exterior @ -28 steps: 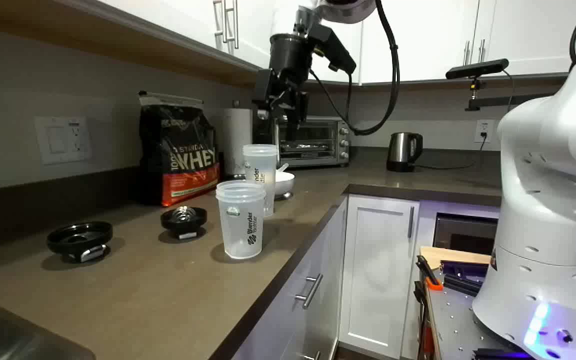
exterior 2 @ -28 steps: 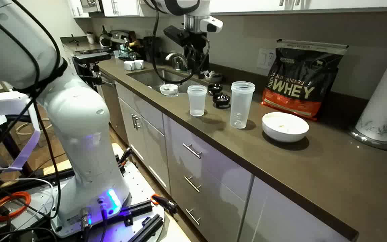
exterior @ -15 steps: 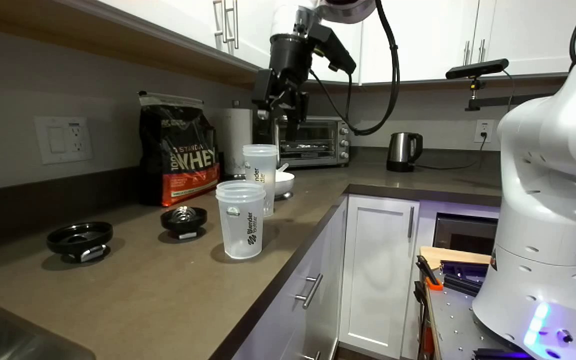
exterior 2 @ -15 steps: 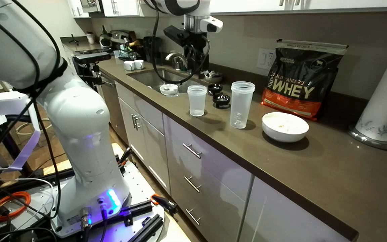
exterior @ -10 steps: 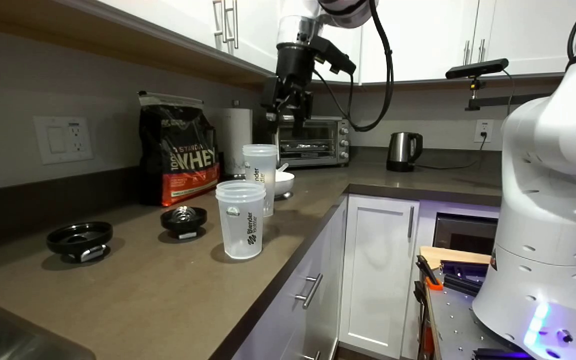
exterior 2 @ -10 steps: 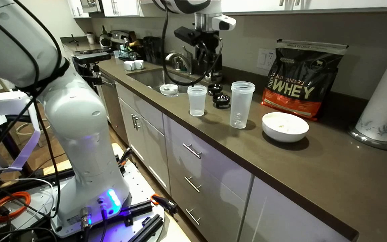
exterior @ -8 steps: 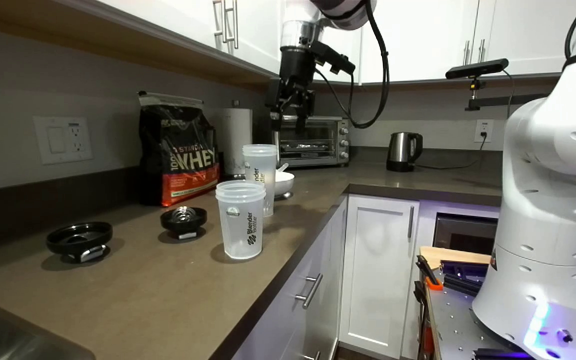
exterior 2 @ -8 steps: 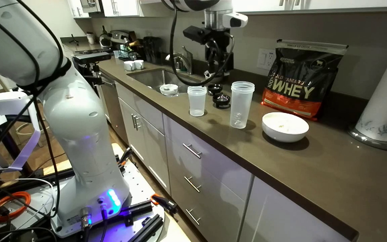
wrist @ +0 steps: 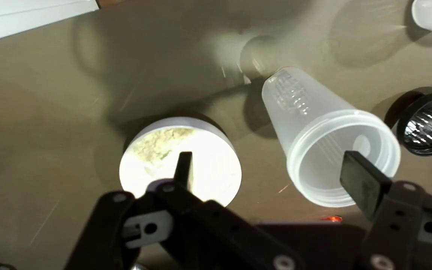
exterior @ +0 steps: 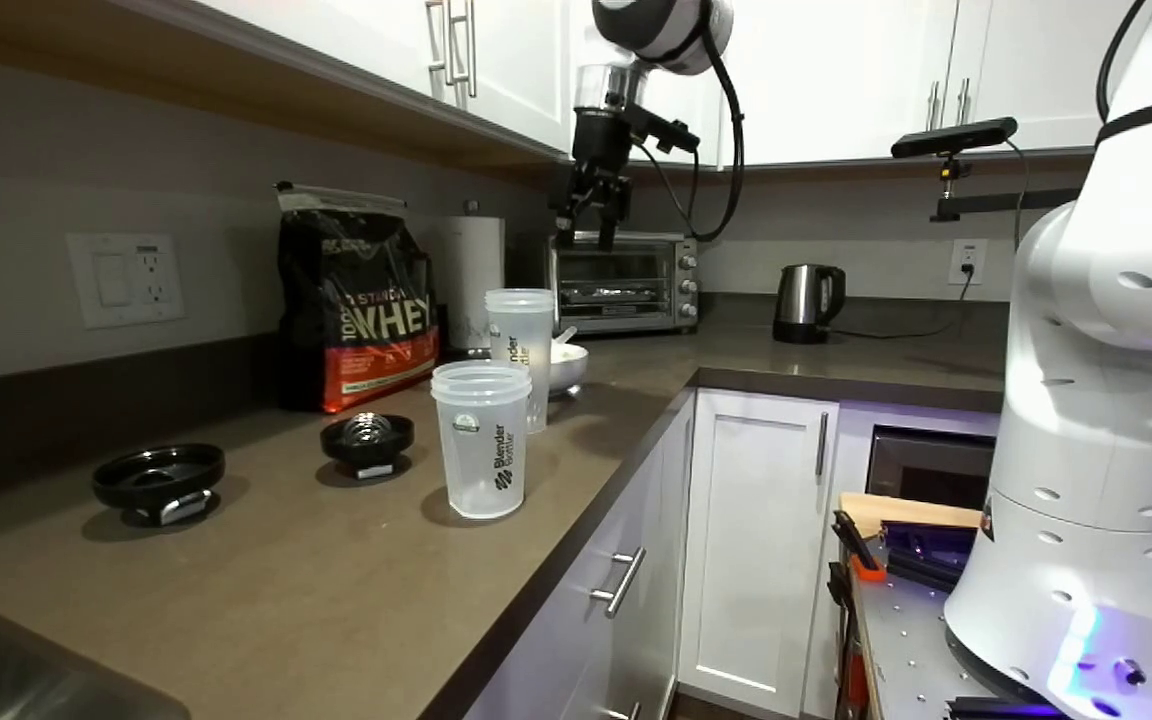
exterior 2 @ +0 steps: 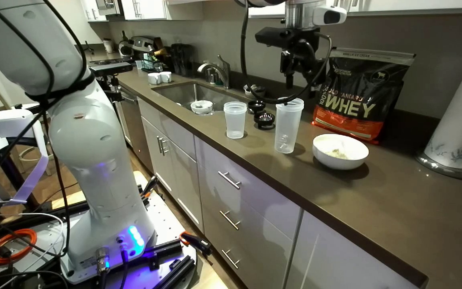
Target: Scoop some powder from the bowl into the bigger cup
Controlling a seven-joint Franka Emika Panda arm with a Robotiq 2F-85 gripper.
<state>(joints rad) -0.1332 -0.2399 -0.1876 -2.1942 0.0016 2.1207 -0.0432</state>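
I have the gripper [wrist: 271, 174] spread and empty, clear above the white bowl [exterior 2: 337, 162] and the bigger cup [exterior 2: 286, 128], probably to reach for the pale handle [exterior: 566, 334] poking from the bowl. The cup stands upright near the powder [wrist: 159, 144], likely keeping the carry short; brown countertop [exterior 2: 375, 208] beneath, white cabinets [exterior: 816, 85] and toaster oven [exterior: 618, 290] beyond

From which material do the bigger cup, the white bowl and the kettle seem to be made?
Bigger cup: most likely frosted plastic, as its whitish wall is translucent.
White bowl: perhaps glazed ceramic, since it looks smooth and opaque; hard plastic remains possible.
Kettle: body probably metal, polished or brushed, because of its silvery reflections.
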